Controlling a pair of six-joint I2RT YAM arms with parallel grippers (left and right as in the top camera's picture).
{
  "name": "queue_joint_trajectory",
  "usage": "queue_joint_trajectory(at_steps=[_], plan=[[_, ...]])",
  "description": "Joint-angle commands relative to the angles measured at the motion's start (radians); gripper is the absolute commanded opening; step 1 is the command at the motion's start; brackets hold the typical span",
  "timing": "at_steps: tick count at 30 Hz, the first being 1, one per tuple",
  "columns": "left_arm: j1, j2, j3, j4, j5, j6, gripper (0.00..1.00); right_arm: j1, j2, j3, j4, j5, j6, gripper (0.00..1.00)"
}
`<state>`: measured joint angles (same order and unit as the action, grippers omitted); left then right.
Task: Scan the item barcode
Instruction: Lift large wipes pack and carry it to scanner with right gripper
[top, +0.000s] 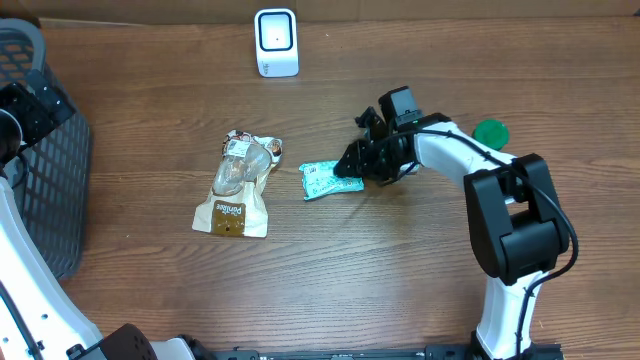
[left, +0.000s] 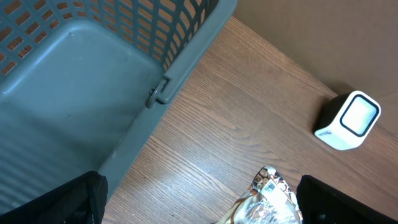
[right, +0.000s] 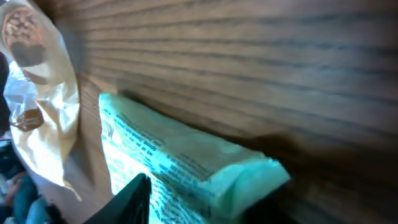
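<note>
Near the middle of the overhead frame, the right gripper is down at the right-hand end of a small green packet lying flat on the wooden table, its jaws around that end; whether they already pinch it I cannot tell, since the wrist view shows only one dark finger at the packet's edge. Coming in low from the side makes sense to me: a flat packet offers only its edge to grab. The white scanner stands at the top centre, window facing up, so the packet will likely have to be lifted and turned toward it. To the packet's left lies a clear and tan snack bag, untouched. The left gripper hovers at the left edge over the grey basket, jaws spread wide, holding nothing, seemingly parked clear. A green lid sits right of the arm.
</note>
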<state>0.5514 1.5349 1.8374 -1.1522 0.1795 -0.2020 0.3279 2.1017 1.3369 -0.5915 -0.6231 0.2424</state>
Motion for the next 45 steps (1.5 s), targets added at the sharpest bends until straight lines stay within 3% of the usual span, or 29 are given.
queue_joint_trajectory(at_steps=[1, 10, 17, 25, 32, 40, 45], plan=[[-0.002, -0.003, 0.003, 0.003, -0.003, 0.019, 1.00, 0.001, 0.054, -0.010, 0.004, -0.066, 0.060, 0.35], [-0.002, -0.003, 0.003, 0.003, -0.003, 0.019, 1.00, -0.009, 0.061, -0.010, 0.013, -0.087, 0.069, 0.04], [-0.002, -0.003, 0.003, 0.003, -0.003, 0.019, 0.99, -0.028, -0.008, 0.007, 0.010, -0.210, 0.067, 0.04], [-0.002, -0.003, 0.003, 0.003, -0.003, 0.019, 1.00, -0.055, -0.383, 0.007, -0.022, -0.235, 0.064, 0.04], [-0.002, -0.003, 0.003, 0.003, -0.003, 0.019, 0.99, -0.071, -0.589, 0.007, -0.097, -0.232, 0.041, 0.04], [-0.002, -0.003, 0.003, 0.003, -0.003, 0.019, 1.00, -0.070, -0.636, 0.007, -0.152, -0.229, 0.071, 0.04], [-0.002, -0.003, 0.003, 0.003, -0.003, 0.019, 1.00, -0.061, -0.622, 0.084, -0.220, -0.071, 0.156, 0.04]])
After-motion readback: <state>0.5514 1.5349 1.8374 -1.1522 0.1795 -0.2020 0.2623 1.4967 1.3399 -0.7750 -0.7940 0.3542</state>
